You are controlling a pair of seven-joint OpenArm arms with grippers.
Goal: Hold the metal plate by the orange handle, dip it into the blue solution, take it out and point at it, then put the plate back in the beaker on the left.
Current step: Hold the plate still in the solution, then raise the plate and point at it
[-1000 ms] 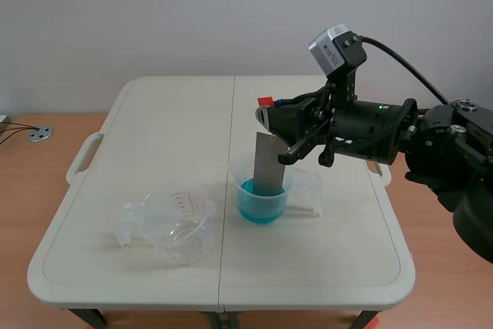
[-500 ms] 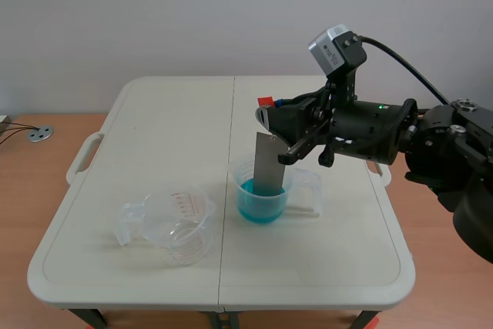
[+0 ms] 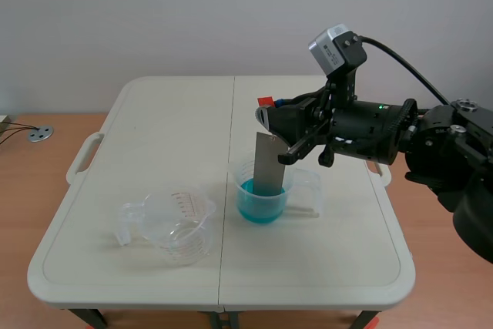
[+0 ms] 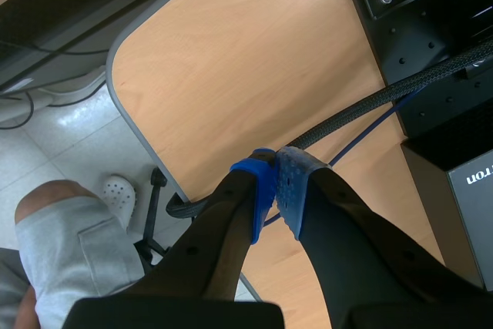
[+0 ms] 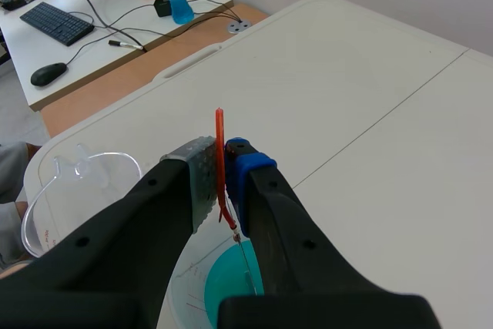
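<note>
A grey metal plate (image 3: 269, 162) hangs upright with its lower end in the blue solution (image 3: 261, 199) inside a clear beaker (image 3: 264, 192) at the table's middle. My right gripper (image 3: 268, 110) is shut on the plate's orange handle (image 5: 220, 163), which stands edge-on between the pads; under the fingers lies the blue solution (image 5: 229, 289). An empty clear beaker (image 3: 178, 225) with red markings stands to the left, also seen beside the right gripper (image 5: 222, 182) as the empty beaker (image 5: 73, 190). My left gripper (image 4: 275, 188) is shut on nothing, off the table over a wooden desk.
The white folding table (image 3: 169, 129) has free room at the back and front. A wooden desk (image 4: 254, 75), black cables (image 4: 370, 105) and a person's knee (image 4: 54, 221) lie below the left gripper. Another desk with a keyboard (image 5: 58, 21) lies beyond the table.
</note>
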